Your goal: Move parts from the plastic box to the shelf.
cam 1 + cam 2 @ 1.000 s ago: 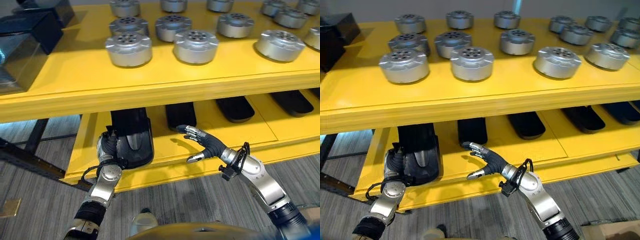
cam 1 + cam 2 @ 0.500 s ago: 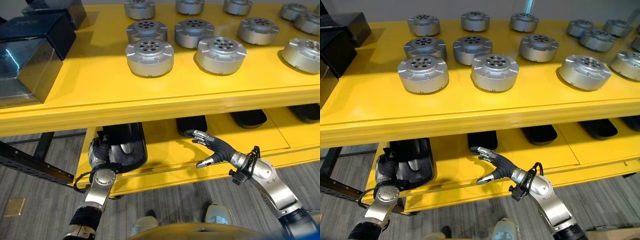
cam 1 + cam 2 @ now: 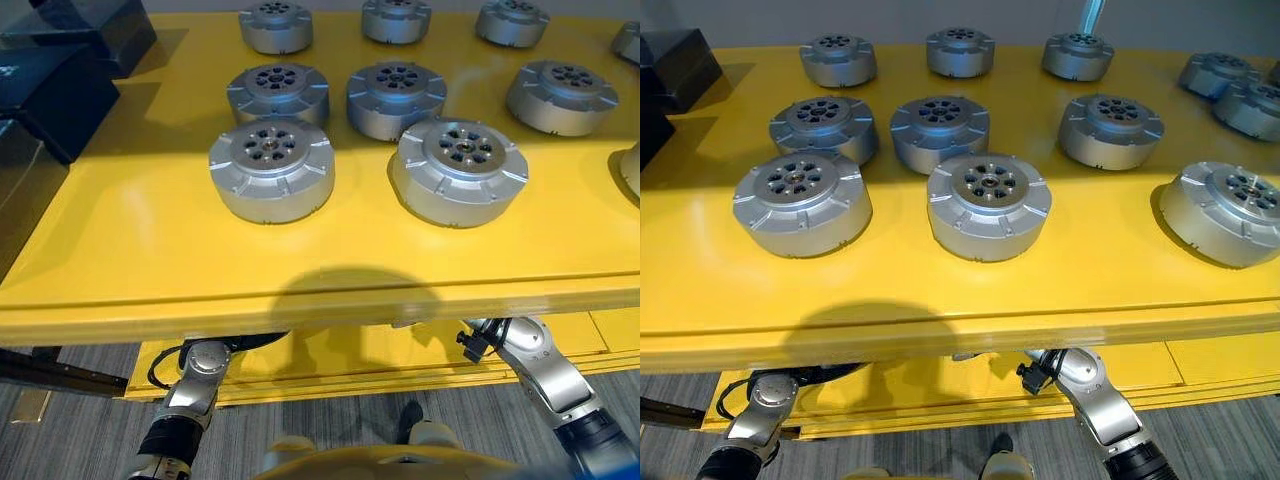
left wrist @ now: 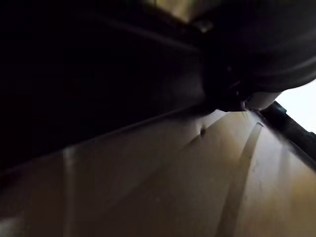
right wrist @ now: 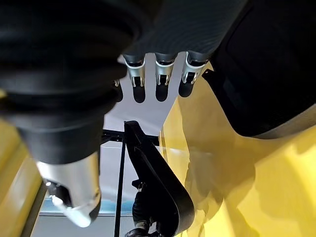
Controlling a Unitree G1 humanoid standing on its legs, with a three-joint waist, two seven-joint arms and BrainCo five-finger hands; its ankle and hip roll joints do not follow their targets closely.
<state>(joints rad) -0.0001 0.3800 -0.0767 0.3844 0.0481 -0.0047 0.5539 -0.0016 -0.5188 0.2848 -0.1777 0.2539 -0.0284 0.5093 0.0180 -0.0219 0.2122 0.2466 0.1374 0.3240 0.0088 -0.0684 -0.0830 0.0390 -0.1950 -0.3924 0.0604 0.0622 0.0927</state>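
Observation:
Both hands reach in under the front edge of the yellow top shelf (image 3: 300, 270). My left arm (image 3: 197, 372) goes under at the left, and its hand (image 4: 261, 49) lies close against a black part (image 4: 98, 74) on the lower shelf (image 4: 173, 187); its fingers are hidden. My right hand (image 5: 160, 74) is open, with straight fingers and the thumb apart, holding nothing. It hovers over the lower shelf (image 5: 256, 197) beside a large black part (image 5: 271, 64), with a long black part (image 5: 158, 182) ahead.
Several round silver parts stand on the top shelf, the nearest two at the front (image 3: 271, 168) (image 3: 458, 170). Dark boxes (image 3: 50, 80) sit at its left end. Grey carpet (image 3: 80, 420) lies below.
The camera has moved in and tipped onto the top shelf. Both hands, seen before at the lower shelf, are now covered by the top shelf's front edge.

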